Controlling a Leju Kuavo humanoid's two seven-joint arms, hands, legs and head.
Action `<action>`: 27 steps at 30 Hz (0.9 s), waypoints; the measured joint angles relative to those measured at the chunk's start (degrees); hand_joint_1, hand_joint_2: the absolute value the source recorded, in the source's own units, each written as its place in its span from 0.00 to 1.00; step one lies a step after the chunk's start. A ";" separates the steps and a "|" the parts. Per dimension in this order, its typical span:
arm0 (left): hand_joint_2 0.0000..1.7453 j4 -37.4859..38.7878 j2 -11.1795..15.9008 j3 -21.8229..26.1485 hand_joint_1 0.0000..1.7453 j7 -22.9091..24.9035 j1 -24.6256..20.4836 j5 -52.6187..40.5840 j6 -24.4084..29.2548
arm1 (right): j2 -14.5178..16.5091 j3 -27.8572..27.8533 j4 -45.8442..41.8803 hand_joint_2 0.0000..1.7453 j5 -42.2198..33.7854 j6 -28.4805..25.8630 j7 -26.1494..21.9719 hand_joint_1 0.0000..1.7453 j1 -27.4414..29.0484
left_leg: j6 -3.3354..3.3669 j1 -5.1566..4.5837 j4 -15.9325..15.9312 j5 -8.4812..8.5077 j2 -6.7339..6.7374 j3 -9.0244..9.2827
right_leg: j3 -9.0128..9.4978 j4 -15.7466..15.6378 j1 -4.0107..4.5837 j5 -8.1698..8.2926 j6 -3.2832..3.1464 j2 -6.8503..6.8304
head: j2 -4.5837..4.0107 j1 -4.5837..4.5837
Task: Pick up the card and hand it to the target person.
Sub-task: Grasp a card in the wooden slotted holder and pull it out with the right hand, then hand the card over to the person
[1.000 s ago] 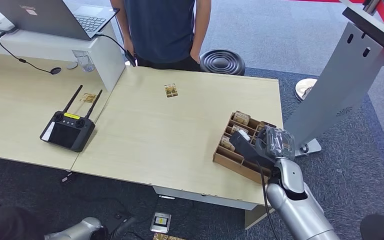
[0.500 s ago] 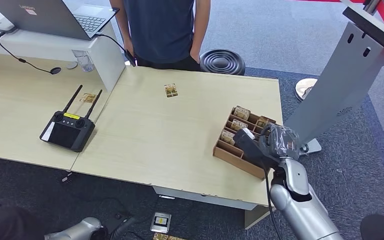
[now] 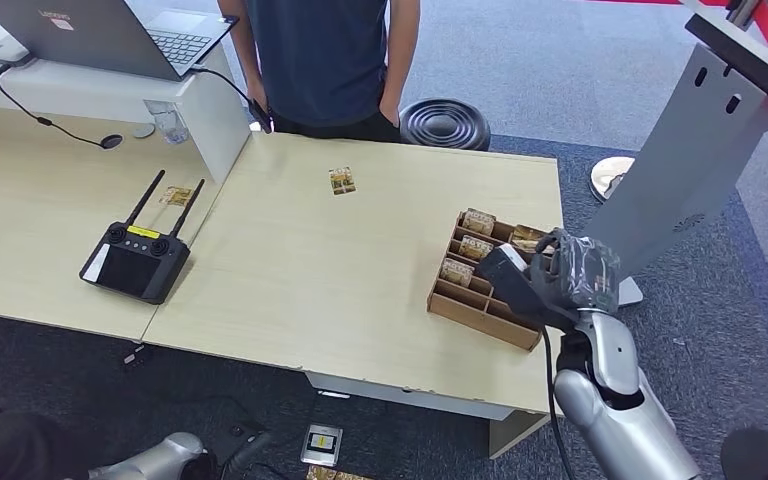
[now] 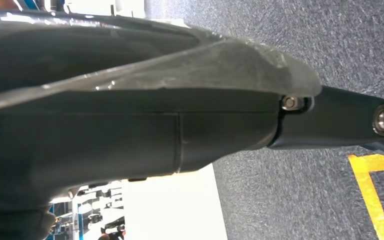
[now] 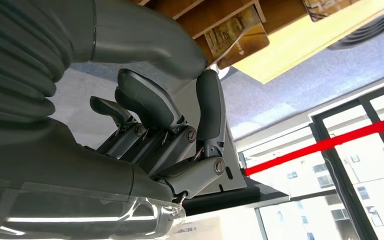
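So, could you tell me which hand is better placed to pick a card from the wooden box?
The right hand: it hovers beside the wooden box of cards, while the left arm hangs below the table's edge.

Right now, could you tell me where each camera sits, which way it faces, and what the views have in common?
Head view: high on the body, facing forward and down at the table; the right arm comes in from below, its right hand by the wooden organizer.
Left wrist view: behind the left hand, facing grey carpet and a yellow floor line.
Right wrist view: behind the right hand, its thumb and index finger pinching a card, facing the organizer's cards.
Shared: head and right wrist views both show the right hand, organizer and cards.
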 joint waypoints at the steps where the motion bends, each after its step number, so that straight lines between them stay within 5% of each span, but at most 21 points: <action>1: 0.00 0.00 0.00 0.00 0.00 -0.04 0.00 0.00 0.01 | -0.01 -0.01 -0.43 1.00 0.13 -0.05 -0.04 1.00 0.00 | 0.00 0.00 0.00 0.00 0.00 0.00 | 0.00 0.00 0.00 0.00 0.00 0.00 | 0.00 0.00; 27: 0.00 0.02 0.07 0.61 0.00 -0.93 0.46 0.00 0.85 | 0.04 -0.92 -18.28 1.00 2.42 -1.30 -3.04 1.00 0.27 | 0.00 0.00 0.00 0.00 -0.01 -0.01 | 0.01 0.00 0.00 0.00 0.00 0.00 | 0.00 0.00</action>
